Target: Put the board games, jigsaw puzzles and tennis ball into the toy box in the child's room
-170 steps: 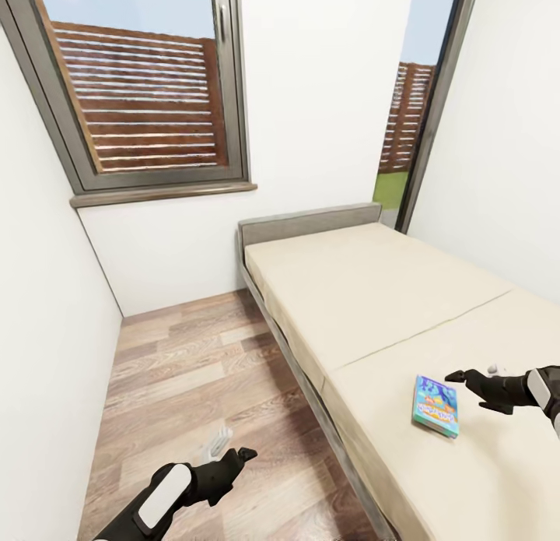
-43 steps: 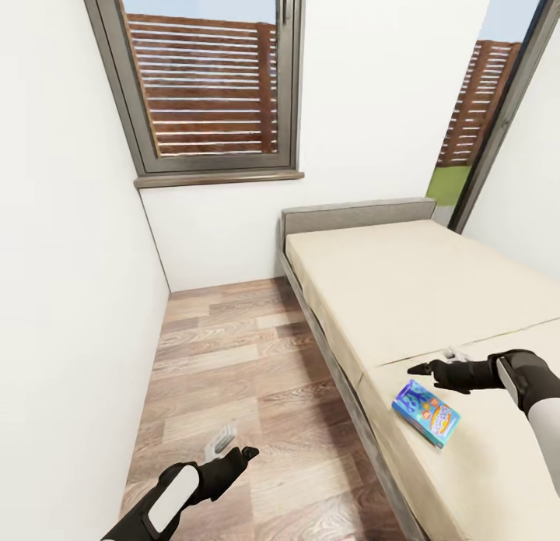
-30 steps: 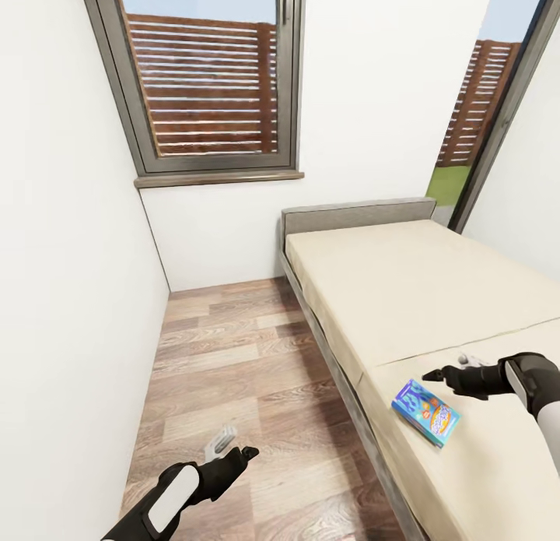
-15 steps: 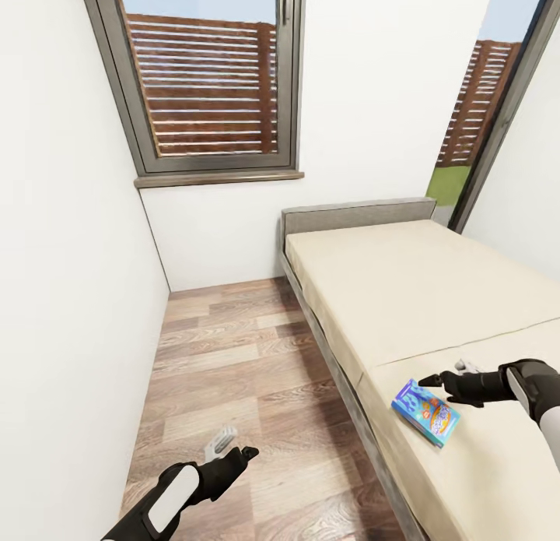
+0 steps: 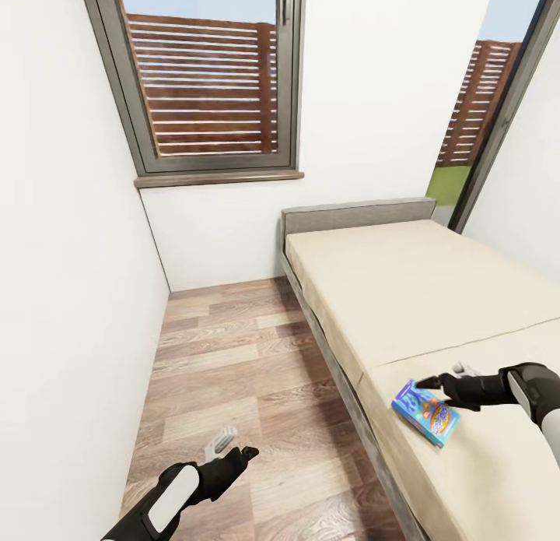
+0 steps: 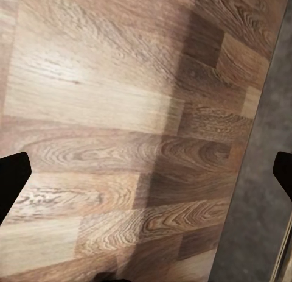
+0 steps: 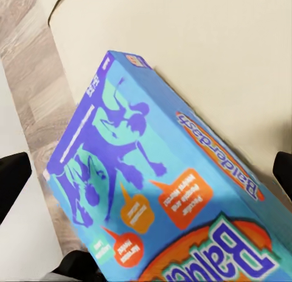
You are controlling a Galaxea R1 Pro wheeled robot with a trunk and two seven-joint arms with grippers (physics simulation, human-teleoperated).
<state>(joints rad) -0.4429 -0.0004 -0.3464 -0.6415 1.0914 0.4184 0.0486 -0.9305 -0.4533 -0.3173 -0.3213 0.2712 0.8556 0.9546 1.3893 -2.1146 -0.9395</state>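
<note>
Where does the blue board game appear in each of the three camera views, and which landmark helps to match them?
Head view: the blue board game lies on the bed's beige mattress, near its floor-side edge, just under the right gripper.
Right wrist view: it spans most of the picture, between the open fingertips.
Left wrist view: it is not there.
Shared landmark: the wood-plank floor.

The blue board game runs past the picture's edge near the right gripper's fingertips, its title lettering cut off. In the head view its print is too small to read.
</note>
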